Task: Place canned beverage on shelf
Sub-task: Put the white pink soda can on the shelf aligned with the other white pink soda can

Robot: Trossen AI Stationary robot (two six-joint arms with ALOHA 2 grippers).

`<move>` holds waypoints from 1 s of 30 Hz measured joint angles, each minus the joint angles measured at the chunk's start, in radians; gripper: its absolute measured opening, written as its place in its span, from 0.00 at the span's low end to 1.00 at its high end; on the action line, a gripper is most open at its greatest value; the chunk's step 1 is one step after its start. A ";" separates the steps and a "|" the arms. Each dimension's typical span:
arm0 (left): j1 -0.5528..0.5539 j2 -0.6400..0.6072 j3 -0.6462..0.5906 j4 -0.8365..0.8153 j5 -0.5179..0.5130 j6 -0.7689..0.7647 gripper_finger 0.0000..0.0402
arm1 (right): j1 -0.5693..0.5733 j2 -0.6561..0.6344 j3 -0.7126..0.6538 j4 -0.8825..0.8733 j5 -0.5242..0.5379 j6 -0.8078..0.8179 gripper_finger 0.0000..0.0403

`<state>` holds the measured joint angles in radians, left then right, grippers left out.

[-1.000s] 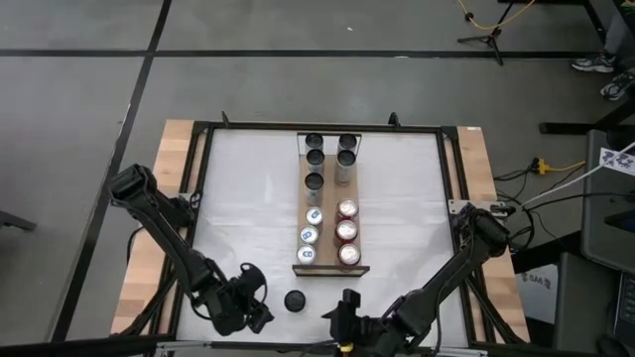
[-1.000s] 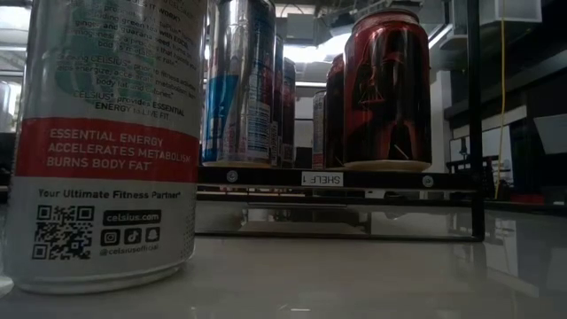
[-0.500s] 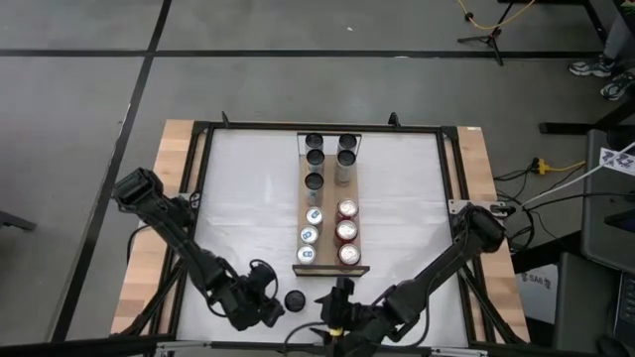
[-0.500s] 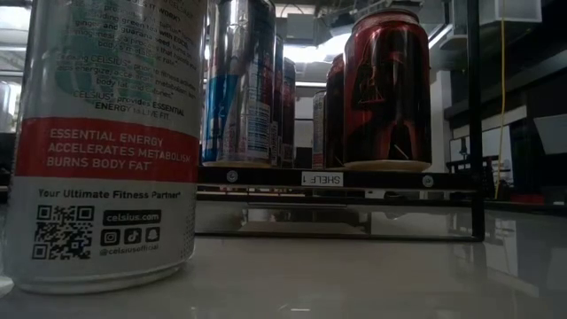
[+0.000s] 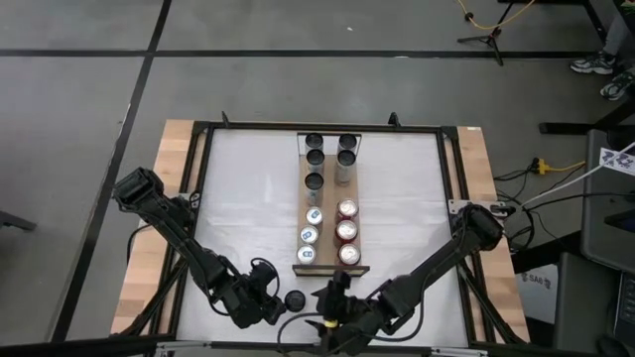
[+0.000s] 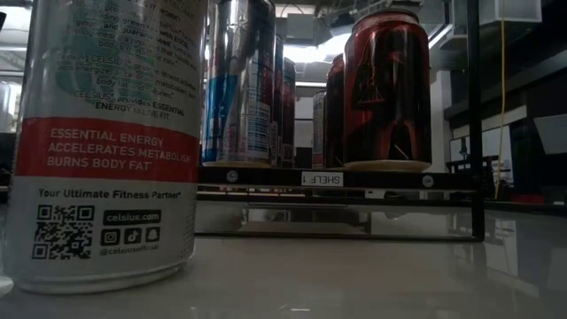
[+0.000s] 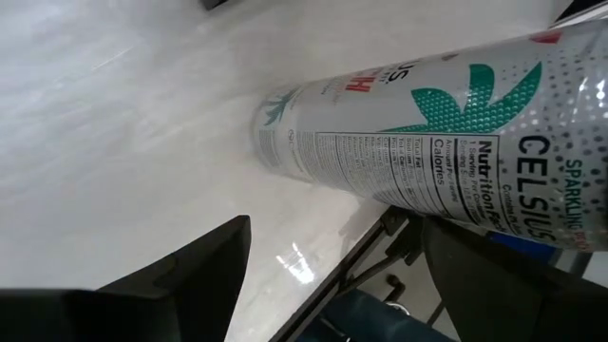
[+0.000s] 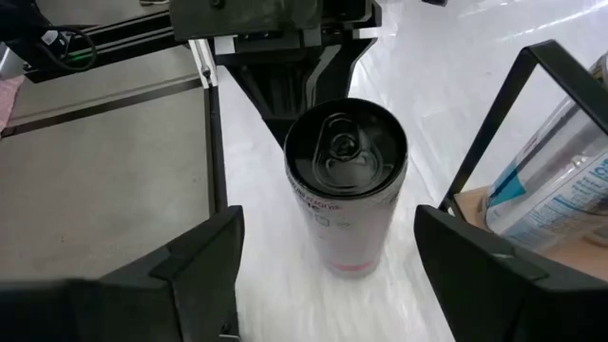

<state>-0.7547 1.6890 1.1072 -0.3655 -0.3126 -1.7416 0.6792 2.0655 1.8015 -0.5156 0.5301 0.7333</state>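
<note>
The wooden shelf (image 5: 331,208) runs down the middle of the white table (image 5: 248,198), loaded with two rows of cans, and it sits just past the fingertips of both grippers. The Celsius can (image 8: 347,180) stands upright on the table off the shelf's near end, right in line between the right gripper (image 8: 328,252) fingers and just ahead of the left gripper (image 7: 332,261) fingers. Both sets of fingers are spread wide and not touching it, nothing grabbed.

Can (image 6: 111,142) top beyond frame edge
</note>
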 joint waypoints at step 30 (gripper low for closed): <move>0.000 0.000 0.000 -0.054 -0.014 -0.001 0.76 | 0.001 0.110 0.000 0.113 -0.111 -0.071 0.74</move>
<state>-0.7551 1.6890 1.1072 -0.4198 -0.3262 -1.7428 0.6804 2.1759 1.8011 -0.4027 0.4194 0.6628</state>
